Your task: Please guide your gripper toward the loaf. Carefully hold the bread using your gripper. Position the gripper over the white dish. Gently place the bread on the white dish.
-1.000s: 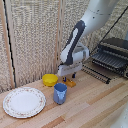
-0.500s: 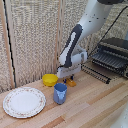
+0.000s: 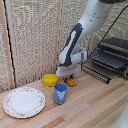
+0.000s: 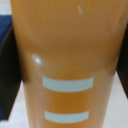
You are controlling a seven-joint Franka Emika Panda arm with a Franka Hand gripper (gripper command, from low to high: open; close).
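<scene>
Claw (image 3: 70, 78) down over loaf (image 3: 71, 81), apparently closed.

Tool (image 3: 70, 78) down on bread (image 3: 71, 81), btwn yellow bowl (image 3: 49, 79) & rack (image 3: 107, 61); blue cup (image 3: 60, 93) near.

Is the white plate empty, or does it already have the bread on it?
Empty. The white plate lies bare on the table, while the bread sits beyond the blue cup, under the gripper.

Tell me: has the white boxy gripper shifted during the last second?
Yes, slightly. The white boxy gripper has sunk toward the small orange-brown bread, judged against the round yellow bowl beside it in the exterior view. Sideways it has hardly moved.
</scene>
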